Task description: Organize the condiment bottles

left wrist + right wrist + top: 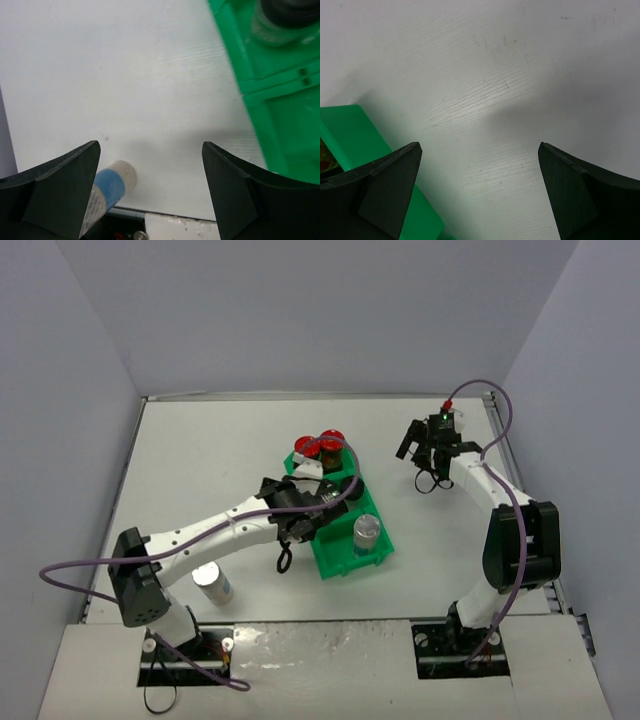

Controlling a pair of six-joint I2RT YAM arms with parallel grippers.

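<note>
A green bin [335,565] lies in the middle of the table. Two red-capped dark jars [322,446] stand in its far compartment. A silver-capped bottle [367,531] stands in its near compartment. A second silver-capped bottle [212,583], with a blue label, stands on the table near the left arm's base; it also shows in the left wrist view [114,181]. One pale black-capped bottle [282,17] stands in the bin [280,115]; the other is hidden. My left gripper [298,525] [150,165] is open and empty beside the bin's left edge. My right gripper [422,445] [480,155] is open and empty, right of the bin.
The bin's corner [357,142] shows at the left of the right wrist view. Grey walls close in the table on three sides. A white foam strip [330,640] runs along the near edge. Purple cables loop off both arms.
</note>
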